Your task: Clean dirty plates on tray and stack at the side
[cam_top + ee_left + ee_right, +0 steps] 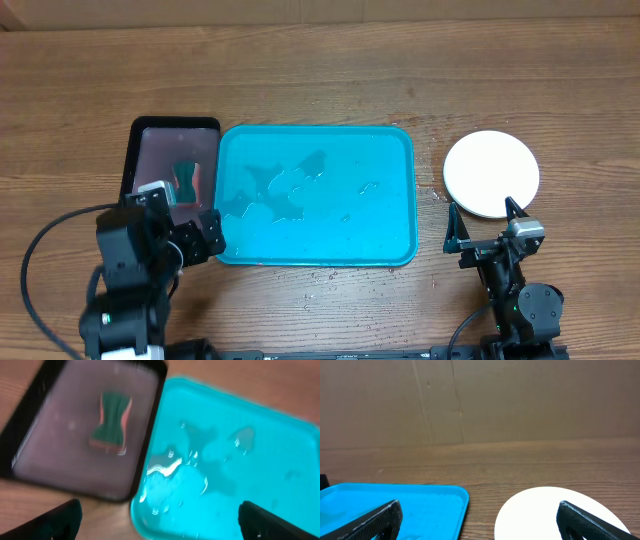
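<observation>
The teal tray lies mid-table, wet with puddles and holding no plates; it also shows in the left wrist view and the right wrist view. A white plate sits on the table right of the tray, top of a stack whose lower plates I cannot see; it also shows in the right wrist view. My left gripper is open and empty above the tray's front left corner. My right gripper is open and empty just in front of the white plate.
A dark black-rimmed tray with a green and orange sponge stands left of the teal tray; the sponge shows in the left wrist view. Water drops dot the wood around the teal tray.
</observation>
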`<act>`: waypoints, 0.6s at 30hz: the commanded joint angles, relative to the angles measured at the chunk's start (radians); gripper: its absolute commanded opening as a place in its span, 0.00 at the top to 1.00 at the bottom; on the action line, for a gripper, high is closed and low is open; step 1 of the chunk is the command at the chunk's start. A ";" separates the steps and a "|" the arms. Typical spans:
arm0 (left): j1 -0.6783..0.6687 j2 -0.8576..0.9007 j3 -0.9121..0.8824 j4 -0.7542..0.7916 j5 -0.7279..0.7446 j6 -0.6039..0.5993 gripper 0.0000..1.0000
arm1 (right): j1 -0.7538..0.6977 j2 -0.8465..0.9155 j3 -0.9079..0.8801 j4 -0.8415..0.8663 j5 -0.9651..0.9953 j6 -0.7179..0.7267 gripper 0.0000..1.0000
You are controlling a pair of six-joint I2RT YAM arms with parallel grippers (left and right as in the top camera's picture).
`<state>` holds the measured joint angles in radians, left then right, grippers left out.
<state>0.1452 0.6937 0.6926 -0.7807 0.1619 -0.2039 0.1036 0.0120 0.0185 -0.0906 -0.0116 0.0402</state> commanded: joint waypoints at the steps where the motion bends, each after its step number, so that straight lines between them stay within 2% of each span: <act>1: -0.053 -0.136 -0.109 0.133 0.010 0.019 0.00 | -0.008 -0.009 -0.010 0.006 -0.005 -0.007 0.00; 5: -0.119 -0.337 -0.299 0.378 0.011 0.050 0.00 | -0.008 -0.009 -0.010 0.006 -0.005 -0.007 0.00; 11: -0.155 -0.586 -0.515 0.600 0.007 0.051 0.00 | -0.008 -0.009 -0.010 0.006 -0.005 -0.007 0.00; 18: -0.171 -0.691 -0.658 0.837 -0.004 0.139 0.00 | -0.008 -0.009 -0.010 0.006 -0.005 -0.007 0.00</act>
<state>-0.0139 0.0288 0.0704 0.0158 0.1646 -0.1333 0.1036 0.0120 0.0185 -0.0902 -0.0120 0.0399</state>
